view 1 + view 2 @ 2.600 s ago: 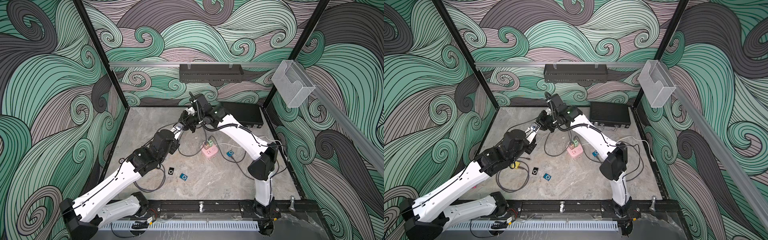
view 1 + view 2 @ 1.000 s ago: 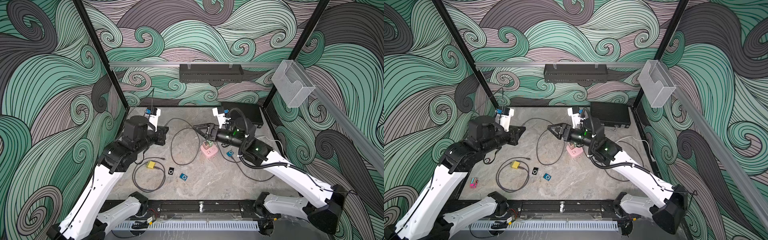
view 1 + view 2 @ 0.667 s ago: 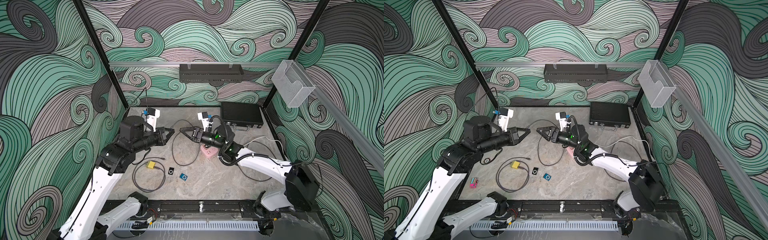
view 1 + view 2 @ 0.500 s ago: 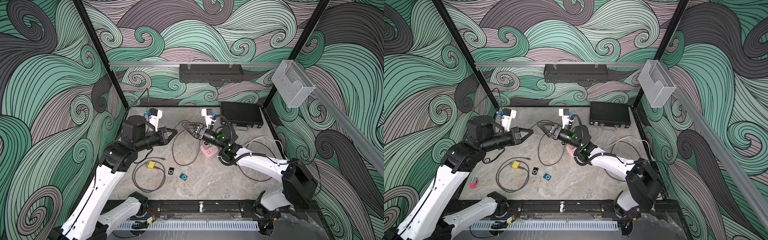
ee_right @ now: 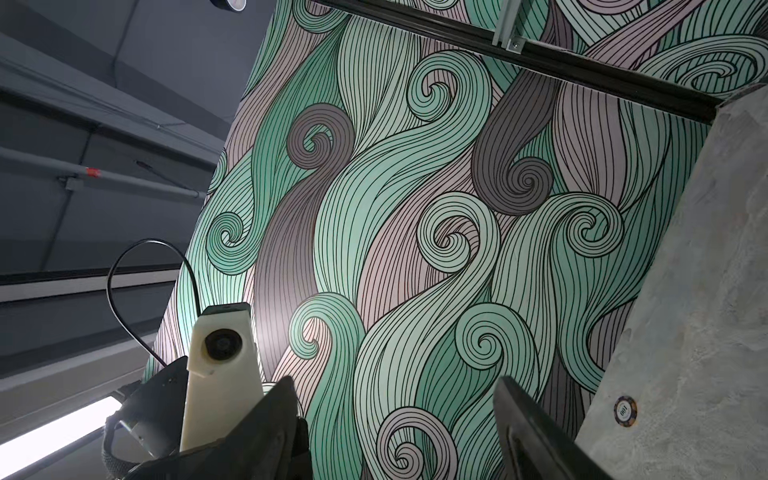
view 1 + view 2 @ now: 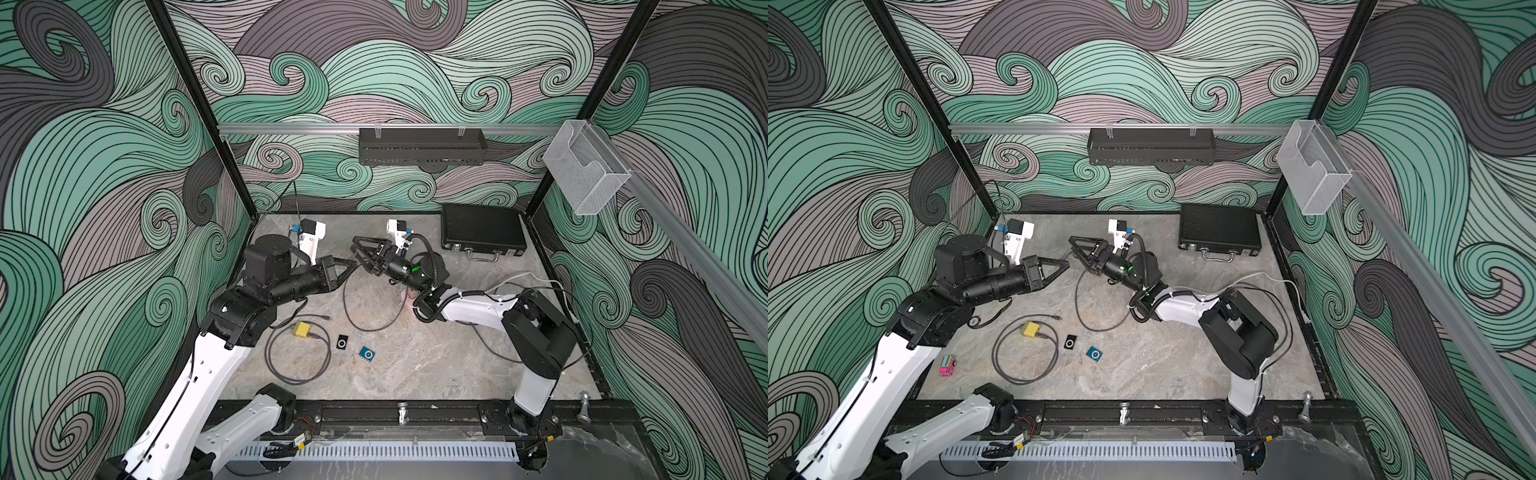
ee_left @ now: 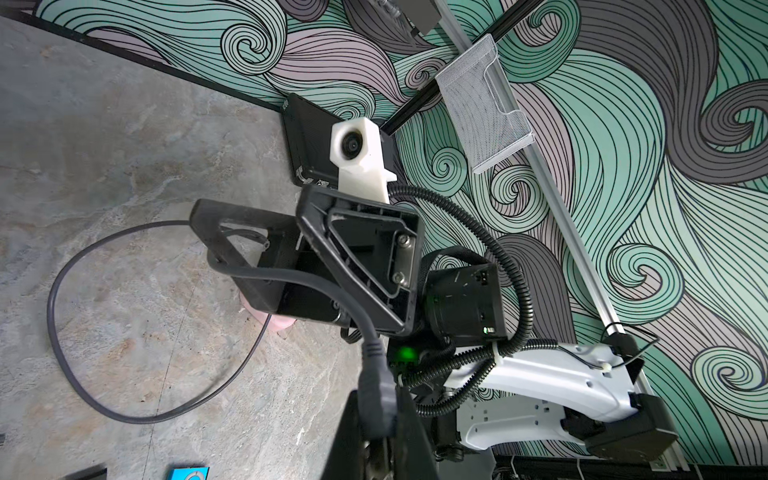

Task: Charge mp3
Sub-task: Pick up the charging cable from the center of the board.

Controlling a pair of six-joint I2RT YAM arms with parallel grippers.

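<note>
Left claw (image 6: 350, 266) is clenched on the plug (image 7: 376, 409) of the cable (image 6: 370, 331). It is held off the worktop (image 6: 436, 361), well left of the case (image 6: 482, 228).

Right claw (image 6: 356, 251) is released, jaws wide. It sits tip to tip with the left claw, between it and the case.

Left wrist view: the cable runs from the plug across the right claw's fingers (image 7: 208, 224). Cannot tell whether they touch it. Right wrist view: nothing lies in the gap between the fingers.

The cable then drops in a loop onto the worktop, bending back toward the pink hub (image 6: 409, 297). The hub is in front of the case, mostly hidden under the right arm.

Black mp3 (image 6: 342, 343) and blue mp3 (image 6: 367, 354) lie flat on the worktop, near each other but apart, well in front and left of the case. Neither claw touches them.

Yellow block (image 6: 301, 329) is farther from the case than the black mp3, on the ring of a second cable (image 6: 293, 380).

Small pink toy (image 6: 947, 365), seen in a top view, is farthest from the case.
</note>
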